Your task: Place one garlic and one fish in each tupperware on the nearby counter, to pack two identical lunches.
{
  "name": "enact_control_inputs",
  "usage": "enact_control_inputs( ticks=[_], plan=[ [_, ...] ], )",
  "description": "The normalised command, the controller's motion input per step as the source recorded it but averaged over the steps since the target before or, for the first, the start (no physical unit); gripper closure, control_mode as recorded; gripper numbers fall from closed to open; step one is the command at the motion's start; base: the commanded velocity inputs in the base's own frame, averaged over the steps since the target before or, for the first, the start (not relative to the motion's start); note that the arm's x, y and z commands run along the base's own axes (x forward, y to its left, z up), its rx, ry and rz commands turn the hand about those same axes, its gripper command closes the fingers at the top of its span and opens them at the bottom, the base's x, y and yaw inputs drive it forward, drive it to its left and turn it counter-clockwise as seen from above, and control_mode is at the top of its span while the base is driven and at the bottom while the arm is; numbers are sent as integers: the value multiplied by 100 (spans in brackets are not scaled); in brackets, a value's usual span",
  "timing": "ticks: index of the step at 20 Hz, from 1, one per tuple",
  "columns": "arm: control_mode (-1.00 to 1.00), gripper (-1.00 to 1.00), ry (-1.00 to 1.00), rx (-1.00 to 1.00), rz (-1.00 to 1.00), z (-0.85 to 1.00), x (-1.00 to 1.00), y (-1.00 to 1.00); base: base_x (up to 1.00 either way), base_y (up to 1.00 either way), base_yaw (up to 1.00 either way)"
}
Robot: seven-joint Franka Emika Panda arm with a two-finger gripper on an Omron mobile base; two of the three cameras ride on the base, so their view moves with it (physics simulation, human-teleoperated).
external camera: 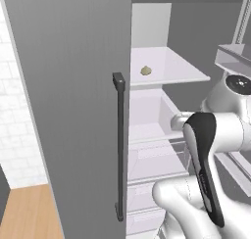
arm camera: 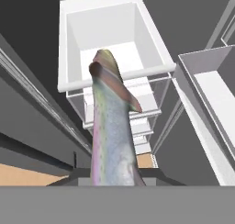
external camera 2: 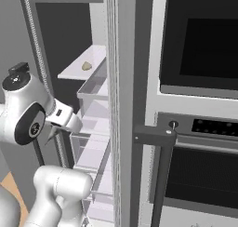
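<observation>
the fingers are clamped on a fish (arm camera: 112,126), which sticks out from the hand above the white fridge drawer (arm camera: 110,39). one garlic (external camera: 145,70) sits on the shelf above that drawer. the step in hand looks like carrying the fish out; next, back away from the drawer towards the bench (external camera: 27,213) and find a tupperware.

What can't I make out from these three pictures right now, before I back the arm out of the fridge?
- Pincer fingertips: in the hand view the fish runs up from the bottom edge and covers them; its lower end is cut off there.
- Pincer in the base views: hidden behind the arm's own links.
- Bulb on the fridge shelf: too small to confirm it is garlic.
- Lower fridge drawers: blocked by the door and the arm.
</observation>
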Motion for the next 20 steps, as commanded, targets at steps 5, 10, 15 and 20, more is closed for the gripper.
enact_control_inputs(
  ticks=[5,10,15,20],
  plan=[
    [-100,100,0,0,0,0,0,0,0,0,0],
    [100,100,-8,0,0,0,-28,0,-36,1,0],
    [100,100,0,0,0,0,0,0,-100,1,-2],
    [100,100,0,0,0,0,0,0,-100,-3,-15]
  ],
)
